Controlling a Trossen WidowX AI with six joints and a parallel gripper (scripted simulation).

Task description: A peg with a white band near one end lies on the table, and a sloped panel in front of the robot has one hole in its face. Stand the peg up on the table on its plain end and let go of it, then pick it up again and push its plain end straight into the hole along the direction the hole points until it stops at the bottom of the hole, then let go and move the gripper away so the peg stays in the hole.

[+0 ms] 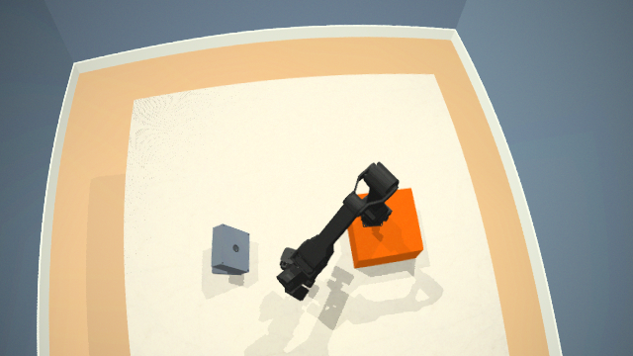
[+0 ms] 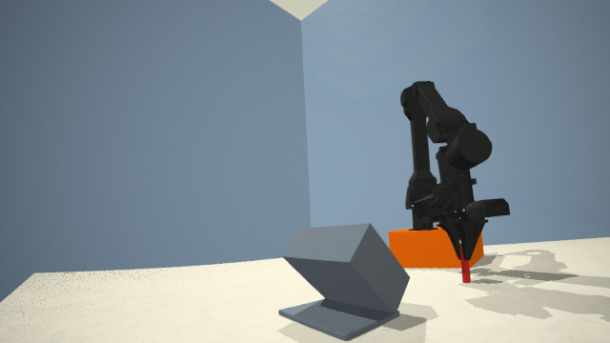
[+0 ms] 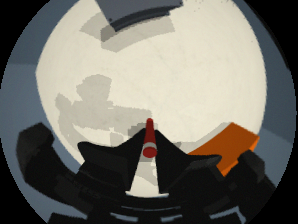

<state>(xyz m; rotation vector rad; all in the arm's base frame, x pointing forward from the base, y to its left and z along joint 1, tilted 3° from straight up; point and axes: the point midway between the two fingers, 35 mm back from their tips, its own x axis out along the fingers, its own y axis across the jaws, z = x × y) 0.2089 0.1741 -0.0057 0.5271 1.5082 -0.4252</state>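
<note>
My hand is closed on the peg, fingers pinching its upper part. The peg stands upright, right of centre in the exterior view, lower end at the counter; I cannot tell whether it touches. In the wrist view the peg shows between the fingertips at centre. The top view hides it under my arm. The panel sits lower centre in the exterior view, well apart from the peg. Its hole shows in the top view, left of my hand. The orange base lies right of centre there.
</note>
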